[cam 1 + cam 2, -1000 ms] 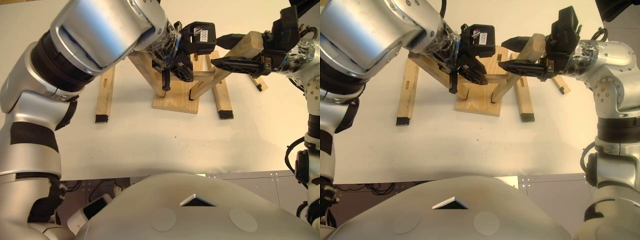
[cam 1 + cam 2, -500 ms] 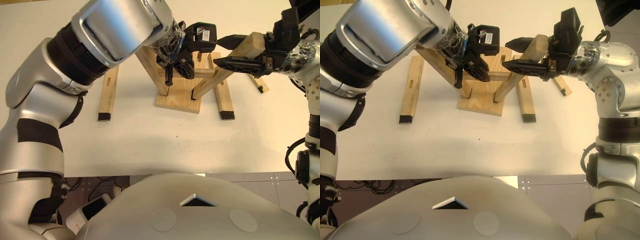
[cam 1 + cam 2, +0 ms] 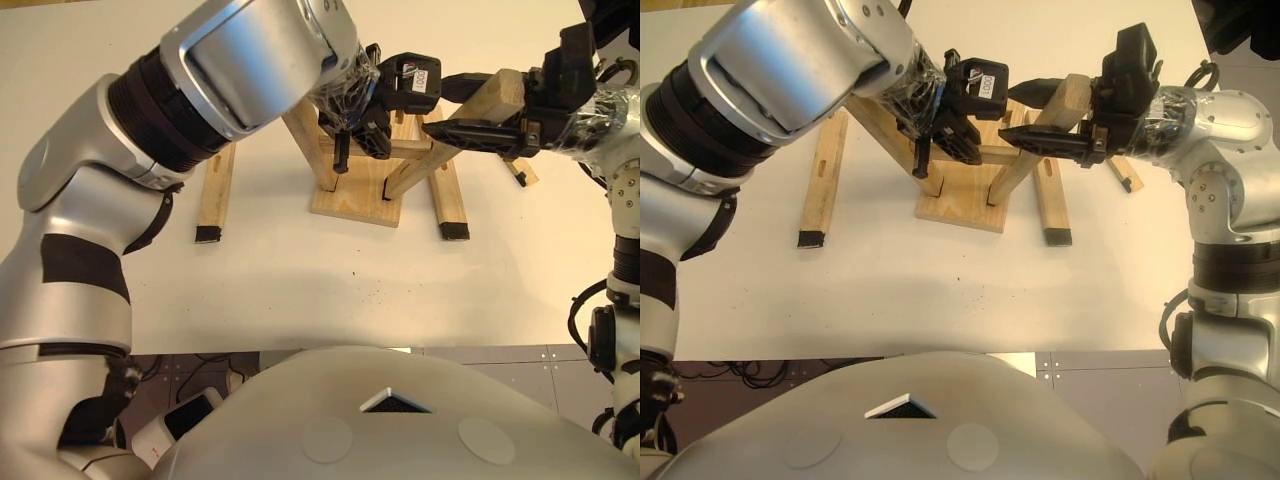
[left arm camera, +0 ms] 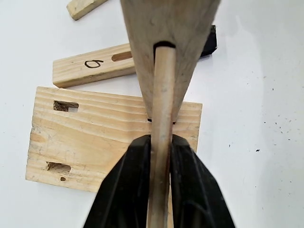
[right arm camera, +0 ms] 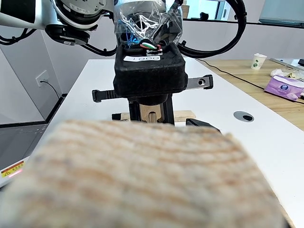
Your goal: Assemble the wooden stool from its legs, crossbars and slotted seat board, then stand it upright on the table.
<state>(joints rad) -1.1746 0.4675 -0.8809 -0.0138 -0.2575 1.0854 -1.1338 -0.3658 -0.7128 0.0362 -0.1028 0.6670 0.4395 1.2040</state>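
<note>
The slotted seat board (image 3: 355, 208) lies flat on the white table. Two legs stand tilted in its slots: a left leg (image 3: 308, 135) and a right leg (image 3: 445, 140). A round crossbar (image 4: 162, 109) runs between them and enters a hole in the leg (image 4: 166, 33). My left gripper (image 3: 352, 150) is shut on this crossbar, a black finger (image 4: 128, 185) on each side. My right gripper (image 3: 470, 102) is shut on the upper end of the right leg, whose end grain (image 5: 142, 175) sits close in the right wrist view.
A loose leg (image 3: 212, 190) lies to the left of the seat board and another (image 3: 447, 200) to its right. A shorter wooden piece (image 3: 518, 168) lies farther right. The near half of the table (image 3: 300, 290) is bare.
My left forearm has swung and its gripper has shifted slightly right by the crossbar. The right gripper has stayed on the right leg.
</note>
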